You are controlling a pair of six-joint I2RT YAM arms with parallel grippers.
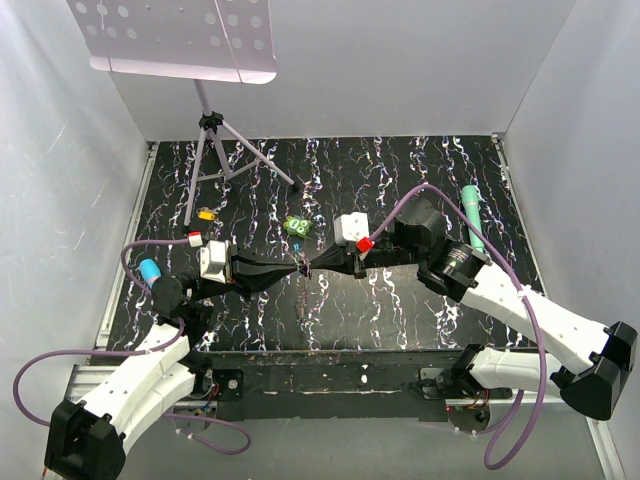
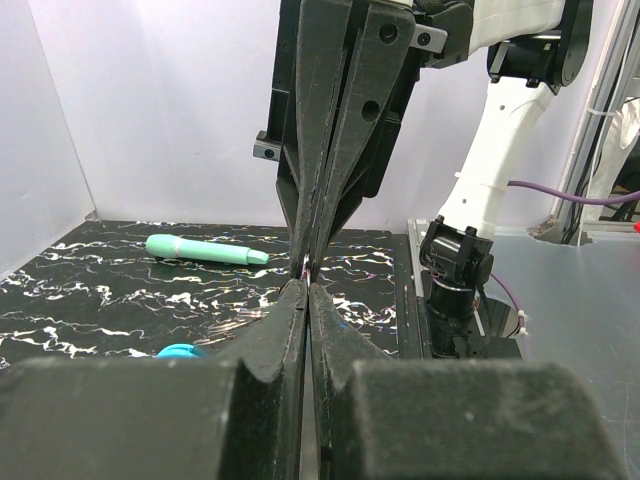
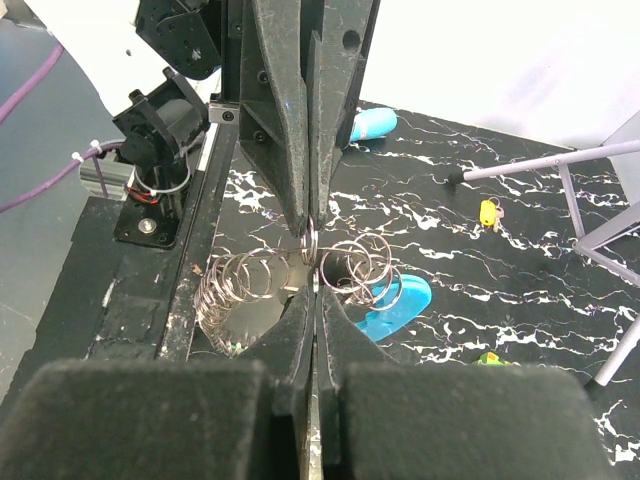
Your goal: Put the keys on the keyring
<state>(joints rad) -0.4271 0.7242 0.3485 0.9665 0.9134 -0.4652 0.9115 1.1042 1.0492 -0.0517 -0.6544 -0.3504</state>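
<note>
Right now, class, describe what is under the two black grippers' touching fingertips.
A thin grey looped-chain keyring hangs there with its bright blue curved clip, above the black marbled table. Whether keys are threaded on is hidden by the fingers.

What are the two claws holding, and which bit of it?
Both the left claw and the right claw are pinching the keyring by its thin wire loops, tip to tip. Its blue clip is not gripped.

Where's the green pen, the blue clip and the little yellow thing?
green pen (image 2: 205,249), left wrist view, middle of its barrel.
blue clip (image 3: 403,306), right wrist view, its wide curved end.
little yellow thing (image 3: 488,212), right wrist view, its yellow body.
</note>
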